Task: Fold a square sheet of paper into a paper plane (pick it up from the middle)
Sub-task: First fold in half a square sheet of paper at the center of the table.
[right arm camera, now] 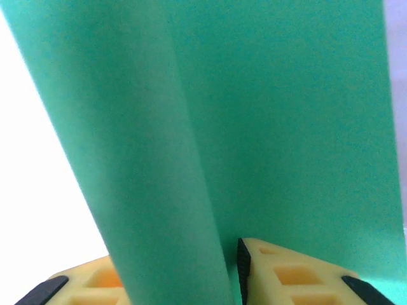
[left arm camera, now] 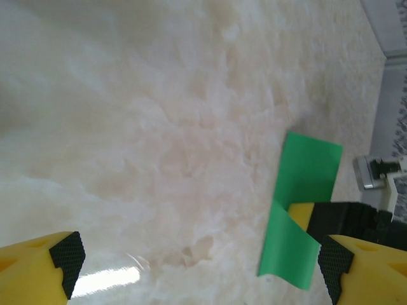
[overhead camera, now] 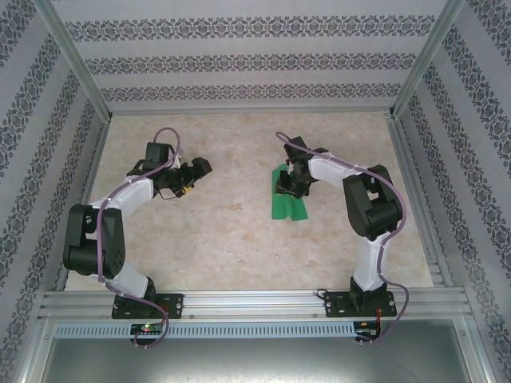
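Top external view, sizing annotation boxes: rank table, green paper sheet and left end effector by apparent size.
1. table
2. square sheet of paper, partly covered
3. left end effector, close to the sheet, so unsure

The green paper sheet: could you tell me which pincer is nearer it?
Right. The right pincer straddles a raised fold of the green paper sheet; the left pincer sits apart, leftward.

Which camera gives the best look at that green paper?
The left wrist view: the green paper shows almost whole, humped up mid-sheet. The top external view shows it small, partly under the right gripper; the right wrist view shows a close-up of its fold.
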